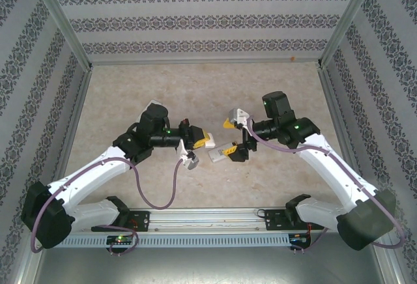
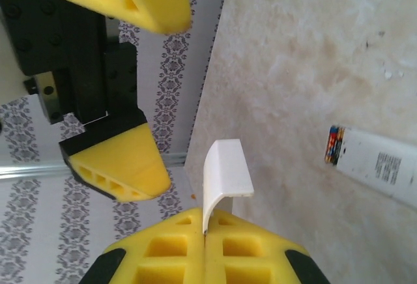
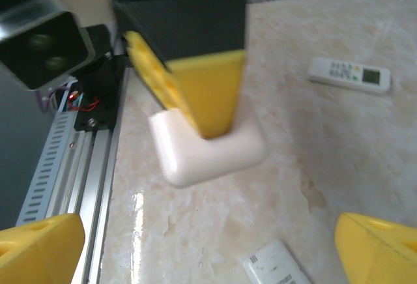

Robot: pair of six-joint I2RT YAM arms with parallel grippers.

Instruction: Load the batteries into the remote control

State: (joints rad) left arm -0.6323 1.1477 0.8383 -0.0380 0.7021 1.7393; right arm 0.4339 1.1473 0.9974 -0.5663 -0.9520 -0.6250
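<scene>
presently, item: remote control (image 2: 381, 170), white, lying flat on the table (image 2: 313, 49), label side up, just below and between the two grippers. a multicoloured patch at one end is the batteries, sitting in the open bay.

battery cover (image 3: 208, 150): curved white plate, off the remote, held clear above the table, pinched at one edge by the left gripper (image 2: 205, 235), whose fingers are closed tight on it.

right gripper (image 1: 229, 138): facing the cover, fingers spread wide, holding nothing.

second remote (image 3: 350, 74): buttons up, well apart.

step, as judged: compartment opened, cover in hand, batteries already in the bay.

next move, as judged: keep the cover in hand while the free right gripper takes the remote and lines it up with the cover, to put the cover back on.
</scene>
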